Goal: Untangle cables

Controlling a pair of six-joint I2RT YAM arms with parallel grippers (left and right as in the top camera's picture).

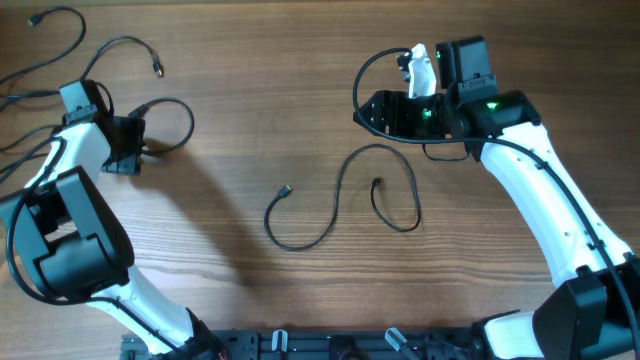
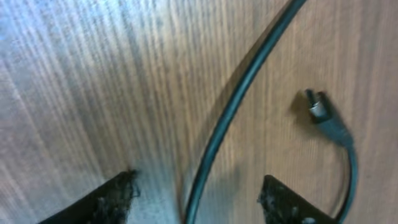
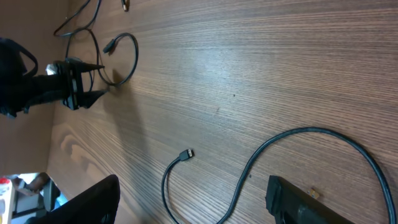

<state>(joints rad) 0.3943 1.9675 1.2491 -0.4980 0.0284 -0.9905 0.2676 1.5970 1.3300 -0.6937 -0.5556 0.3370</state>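
Several thin black cables lie apart on the wooden table. One cable (image 1: 185,118) loops beside my left gripper (image 1: 130,148). In the left wrist view that cable (image 2: 230,106) runs on the table between the spread fingertips of my left gripper (image 2: 196,202), untouched, with its silvery plug (image 2: 320,109) at the right. A longer curvy cable (image 1: 338,190) lies in the middle, and its plug (image 3: 185,154) and strand (image 3: 298,134) show below my right gripper (image 3: 193,205). My right gripper (image 1: 368,112) hovers open above that cable's far end, holding nothing.
Another thin cable (image 1: 55,18) trails off at the far left corner, and one with a small plug (image 1: 157,70) lies behind the left gripper. A white object (image 1: 420,70) sits by the right wrist. Bare wood stretches along the table's near side.
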